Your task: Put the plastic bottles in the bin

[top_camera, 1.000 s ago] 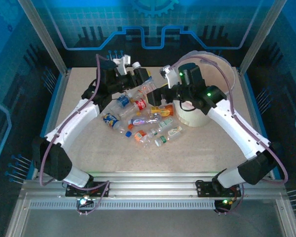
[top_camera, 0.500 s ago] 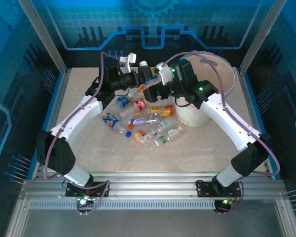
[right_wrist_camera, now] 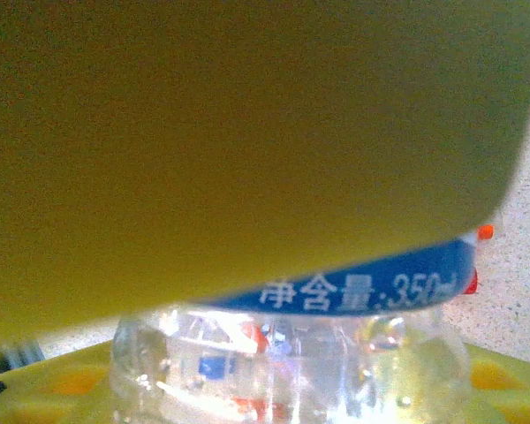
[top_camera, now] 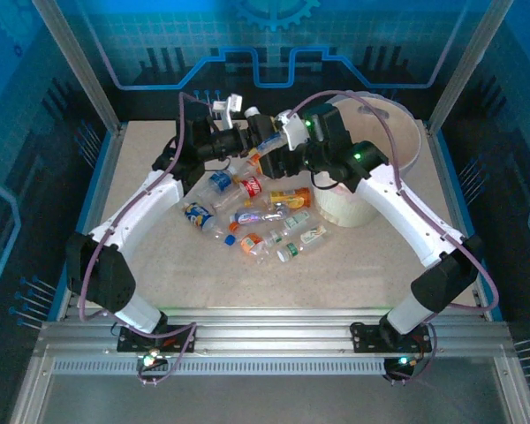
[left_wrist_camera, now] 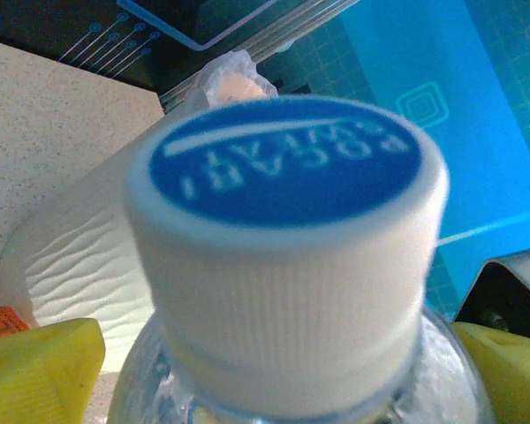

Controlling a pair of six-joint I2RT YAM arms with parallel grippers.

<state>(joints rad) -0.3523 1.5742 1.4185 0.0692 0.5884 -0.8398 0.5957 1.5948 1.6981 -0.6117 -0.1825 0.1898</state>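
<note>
Left wrist feed, I'm seeing a white ribbed cap [left_wrist_camera: 287, 265], its top a blue disc with white lettering. Yellow fingers [left_wrist_camera: 35, 375] sit in both lower corners. The desk [left_wrist_camera: 44, 115] is beige and finely speckled. On the right wrist feed I have a clear bottle [right_wrist_camera: 291, 362] with a blue label band and white characters. Overhead, the plastic bottles [top_camera: 274, 216] show red, orange, blue and green labels. The bin [top_camera: 397, 141] is milky white, and the back wall [top_camera: 274, 35] is blue and gridded.

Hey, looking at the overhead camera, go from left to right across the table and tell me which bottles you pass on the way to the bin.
blue-and-yellow-labelled bottle -> red-labelled bottle -> orange-labelled bottle -> bin. I left out the bottles whose places in this order overlap.
</note>
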